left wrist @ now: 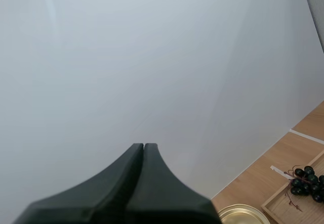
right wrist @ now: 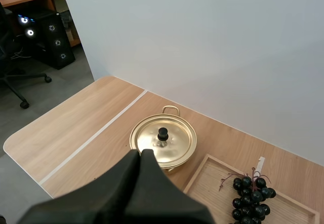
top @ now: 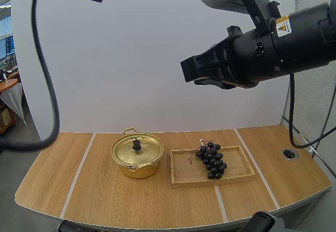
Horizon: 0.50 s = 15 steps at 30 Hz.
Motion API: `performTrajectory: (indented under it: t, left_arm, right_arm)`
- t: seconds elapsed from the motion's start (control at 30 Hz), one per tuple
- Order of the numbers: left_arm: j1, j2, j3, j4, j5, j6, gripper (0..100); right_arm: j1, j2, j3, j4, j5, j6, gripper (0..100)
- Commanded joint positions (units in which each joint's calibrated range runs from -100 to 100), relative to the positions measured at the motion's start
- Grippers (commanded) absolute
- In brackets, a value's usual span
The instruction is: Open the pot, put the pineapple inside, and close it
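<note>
Table (top: pixel 63 179) spans btm of high view. Pot (top: pixel 137 161) sits on it approx. at ctr, w/ lid (top: pixel 128 149) on top. Tray (top: pixel 181 182) lies just right of pot. Grapes (top: pixel 211 161) lie in tray, mid to right.

Your high camera looks forward and down from behind, well back, over the whole bench (top: pixel 63 185). Both wrist cameras ride high above it: the left faces the white panel (left wrist: pixel 152 57) behind, the right the bench's left end. All three share the pot (top: pixel 137 156) and tray (top: pixel 239 170).
</note>
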Motion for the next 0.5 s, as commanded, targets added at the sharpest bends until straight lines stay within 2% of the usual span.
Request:
performTrajectory:
  t: [0.0,0.23,0.47]
  left_arm:
    - [0.0,-8.2,6.7,0.1,-0.1,-3.0,0]
    - [0.0,-18.9,21.7,0.1,-21.9,-12.5,0]
    - [0.0,-28.2,33.0,0.3,-37.9,-17.6,0]
  right_arm:
    - [-2.2,-2.2,0.0,-0.5,0.0,0.7,0]
    - [-7.1,-7.6,0.0,-1.7,0.0,3.5,0]
    - [-13.3,-12.3,0.0,-3.1,0.0,7.8,0]
